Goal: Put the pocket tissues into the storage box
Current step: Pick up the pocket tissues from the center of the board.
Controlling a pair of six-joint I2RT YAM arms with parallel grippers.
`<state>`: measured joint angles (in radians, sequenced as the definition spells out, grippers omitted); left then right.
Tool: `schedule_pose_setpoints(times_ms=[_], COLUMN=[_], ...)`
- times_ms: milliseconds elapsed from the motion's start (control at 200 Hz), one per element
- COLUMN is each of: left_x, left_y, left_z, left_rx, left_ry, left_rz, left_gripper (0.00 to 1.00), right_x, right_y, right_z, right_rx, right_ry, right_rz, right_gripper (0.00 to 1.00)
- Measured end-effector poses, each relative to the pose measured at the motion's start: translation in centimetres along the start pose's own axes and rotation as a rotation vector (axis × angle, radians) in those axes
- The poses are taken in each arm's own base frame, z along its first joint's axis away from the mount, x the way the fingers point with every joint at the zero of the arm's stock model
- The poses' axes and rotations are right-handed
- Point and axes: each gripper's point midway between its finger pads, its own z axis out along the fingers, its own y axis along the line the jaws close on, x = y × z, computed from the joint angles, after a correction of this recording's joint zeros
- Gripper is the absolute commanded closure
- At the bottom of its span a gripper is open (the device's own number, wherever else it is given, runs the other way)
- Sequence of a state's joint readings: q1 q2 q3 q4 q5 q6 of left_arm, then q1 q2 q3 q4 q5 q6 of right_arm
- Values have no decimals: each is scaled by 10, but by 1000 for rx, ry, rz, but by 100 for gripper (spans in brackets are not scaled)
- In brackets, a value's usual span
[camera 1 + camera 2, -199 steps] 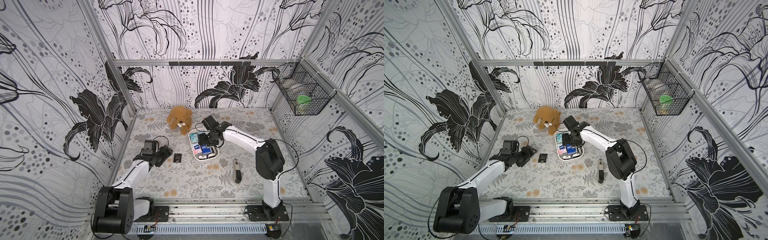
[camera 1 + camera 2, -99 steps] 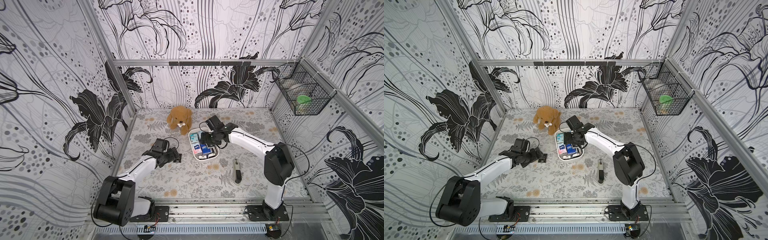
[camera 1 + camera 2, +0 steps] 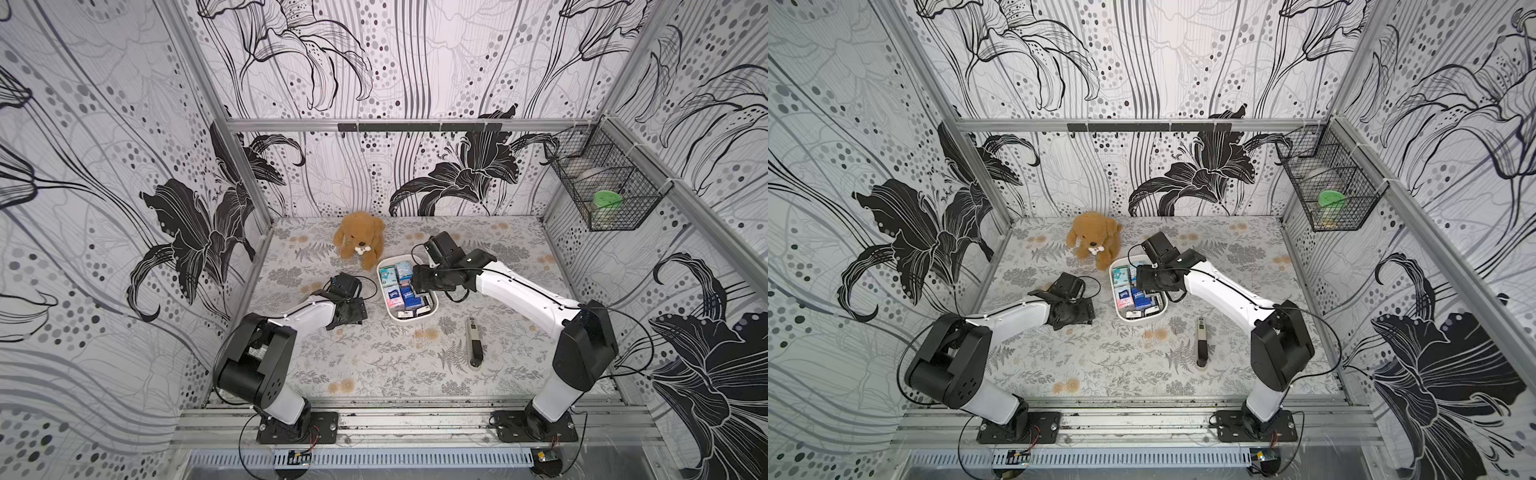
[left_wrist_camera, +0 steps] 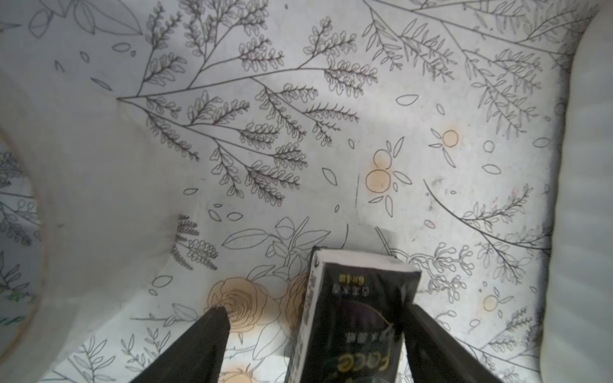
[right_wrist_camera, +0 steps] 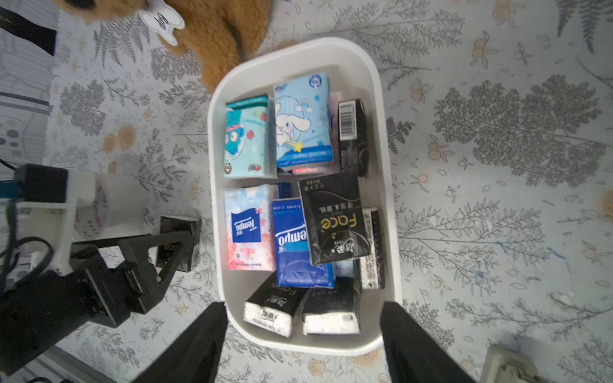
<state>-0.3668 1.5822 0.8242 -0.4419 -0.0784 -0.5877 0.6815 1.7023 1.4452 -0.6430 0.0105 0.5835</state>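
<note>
Straddling the only loose black packet [image 4: 358, 315] I can spot on the worktop [image 4: 298, 132], the left claw [image 4: 315, 308] stands wide, nothing pinched yet, one finger close against the wrapper. That packet looks light, squashy and slick in its film, so a gentle pinch across the narrow sides at mid-length seems the best hold. Just beside it, the white box [image 5: 381, 159] is already crowded with pocket tissues [image 5: 298, 238]. Above the box hangs the right claw [image 5: 302, 308], wide and empty.

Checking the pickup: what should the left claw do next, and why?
Probably close the left claw on the black packet: it sits on the table between the open fingers, with a gap on one side, beside the storage box.
</note>
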Motion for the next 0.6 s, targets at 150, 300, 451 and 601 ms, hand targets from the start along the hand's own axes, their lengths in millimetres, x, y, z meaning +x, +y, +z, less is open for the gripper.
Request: schedule_pose_setpoints(times_ms=[150,300,451,601], left_x=[-3,4,6,5], left_y=[-12,-15,-13,-12], left_z=[4,8,7,1], left_rx=[-18,-34,-43,-42], left_ry=[-8,5,6,-1], left_rz=[44,80,84,81], left_gripper=[28,45,56,61], right_x=[3,-3,-3,-4], right_y=[-7,-9,-11,-12], right_z=[-8,-18,-18,-18], right_rx=[21,17,28,30], right_ry=[-1,-31,-32,-32], right_rz=[3,9,11,11], right_gripper=[21,21,21,21])
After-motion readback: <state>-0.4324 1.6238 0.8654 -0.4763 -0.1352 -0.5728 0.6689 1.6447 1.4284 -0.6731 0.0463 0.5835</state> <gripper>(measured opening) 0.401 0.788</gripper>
